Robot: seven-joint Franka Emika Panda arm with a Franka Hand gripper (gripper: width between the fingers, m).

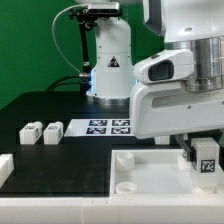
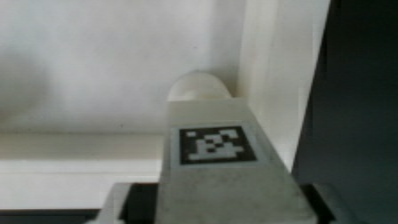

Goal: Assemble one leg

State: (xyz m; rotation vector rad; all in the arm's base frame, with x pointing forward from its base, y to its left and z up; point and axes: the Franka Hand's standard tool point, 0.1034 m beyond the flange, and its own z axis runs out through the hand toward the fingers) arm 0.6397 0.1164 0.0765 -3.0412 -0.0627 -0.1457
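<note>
My gripper (image 1: pixel 205 158) is closing on a leg (image 1: pixel 207 160), a white block with a black-and-white tag, over the far right corner of the large white tray-like part (image 1: pixel 150 180). In the wrist view the leg (image 2: pixel 214 140) runs out from between the fingers, tag facing the camera, with its tip at the tray's inner corner (image 2: pixel 267 60). Two more legs (image 1: pixel 29 132) (image 1: pixel 52 130) lie on the black table at the exterior view's left. I cannot tell whether the leg between the fingers touches the tray.
The marker board (image 1: pixel 108 126) lies behind the tray near the robot base (image 1: pixel 110 70). Another white part (image 1: pixel 4 168) sits at the exterior view's left edge. The arm's large white body (image 1: pixel 180 90) covers the right of the scene.
</note>
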